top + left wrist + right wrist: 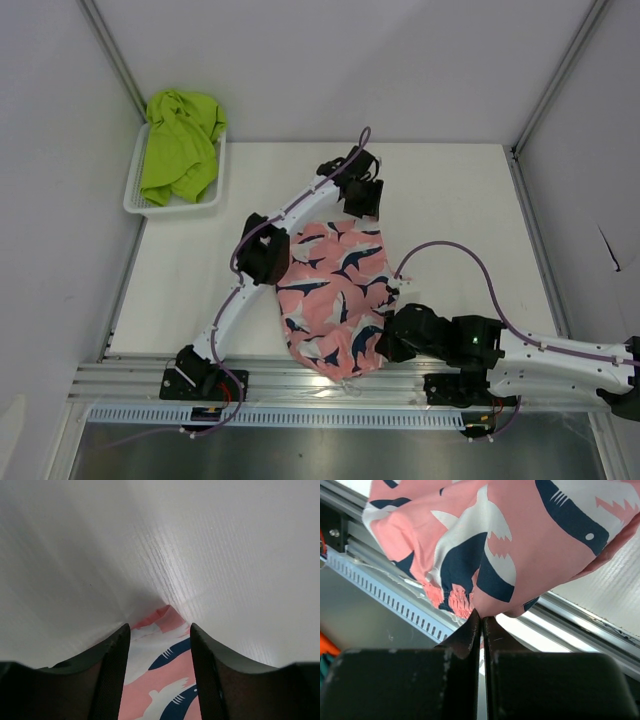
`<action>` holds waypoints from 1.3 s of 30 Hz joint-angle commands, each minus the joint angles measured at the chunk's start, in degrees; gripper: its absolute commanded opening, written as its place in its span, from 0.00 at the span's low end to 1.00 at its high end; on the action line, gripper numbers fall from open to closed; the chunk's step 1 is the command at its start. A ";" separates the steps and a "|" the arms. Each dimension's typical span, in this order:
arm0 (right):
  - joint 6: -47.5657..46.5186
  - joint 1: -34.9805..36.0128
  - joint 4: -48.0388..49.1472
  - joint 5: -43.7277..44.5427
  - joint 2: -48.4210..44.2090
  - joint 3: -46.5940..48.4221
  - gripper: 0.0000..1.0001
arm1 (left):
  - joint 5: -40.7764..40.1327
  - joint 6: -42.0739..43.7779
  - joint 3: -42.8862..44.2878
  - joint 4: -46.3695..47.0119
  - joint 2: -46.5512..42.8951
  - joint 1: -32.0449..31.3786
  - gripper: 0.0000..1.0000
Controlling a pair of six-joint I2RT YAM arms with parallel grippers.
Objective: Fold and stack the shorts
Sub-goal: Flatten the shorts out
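The pink shorts [335, 295] with navy-and-white fish print lie spread in the middle of the table, their near end hanging over the front rail. My left gripper [362, 212] sits at their far end. In the left wrist view it [159, 630] is open, and a corner of the pink shorts [160, 680] lies between its fingers. My right gripper [385, 345] is at the near right edge. In the right wrist view it [481, 614] is shut on a fold of the pink shorts [510, 525]. The lime green shorts [180, 145] lie crumpled in the basket.
The white mesh basket [135, 195] stands at the back left corner of the table. An aluminium rail [300, 385] runs along the front edge. Grey walls enclose the left, back and right sides. A purple cable [470, 250] loops over the right half of the table.
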 commanded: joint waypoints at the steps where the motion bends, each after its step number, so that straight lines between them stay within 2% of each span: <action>1: 1.05 1.41 -0.15 0.96 -0.68 3.55 0.00 | 1.60 -1.83 2.84 -0.97 0.71 0.41 0.53; 3: 1.23 1.76 -0.23 1.31 -0.76 3.81 0.00 | 1.17 -1.83 2.93 -1.06 0.71 0.24 0.48; 4: 1.40 2.29 -0.15 1.31 -0.68 3.99 0.00 | 0.90 -1.75 2.93 -1.49 0.62 0.06 0.41; 9: 1.93 3.00 -0.67 1.75 -0.77 4.16 0.00 | -0.77 -1.40 1.88 -2.99 -0.08 -0.73 0.20; 10: 2.02 3.08 -0.67 1.75 -0.94 4.16 0.00 | -0.94 -1.31 0.92 -3.16 -0.43 -0.82 0.10; 12: 2.20 3.26 -0.76 1.75 -1.46 4.16 0.00 | -1.30 -1.31 0.64 -4.22 -0.79 -1.08 0.01; 19: 2.99 3.61 -1.90 2.28 -2.96 3.90 0.00 | -0.24 0.62 -2.07 -6.78 -3.50 -1.17 0.00; 20: 2.99 3.70 -2.08 2.45 -3.05 3.90 0.00 | -0.59 0.71 -7.39 -4.51 -4.82 -1.09 0.00; 23: 3.51 3.87 -2.26 2.19 -2.96 3.55 0.00 | -1.56 0.89 -14.36 -2.11 -9.04 -0.12 0.00; 27: 3.60 4.05 -4.09 2.18 -1.47 3.37 0.00 | -1.56 1.33 -20.61 -1.59 -11.85 1.64 0.00; 30: 4.04 3.96 -6.91 3.15 -0.15 4.07 0.00 | -2.17 0.80 -31.58 2.54 -17.04 3.04 0.00; 33: 4.39 3.26 -9.19 4.65 0.64 4.95 0.00 | -6.21 0.01 -38.96 5.35 -22.92 5.06 0.00; 37: 0.54 -2.44 -8.76 1.94 2.92 4.87 0.00 | -9.02 -1.57 -56.17 10.88 -32.41 8.66 0.00; 39: -4.20 -8.67 -7.45 -1.14 5.37 4.78 0.00 | -9.29 -3.23 -64.28 15.80 -39.70 11.47 0.00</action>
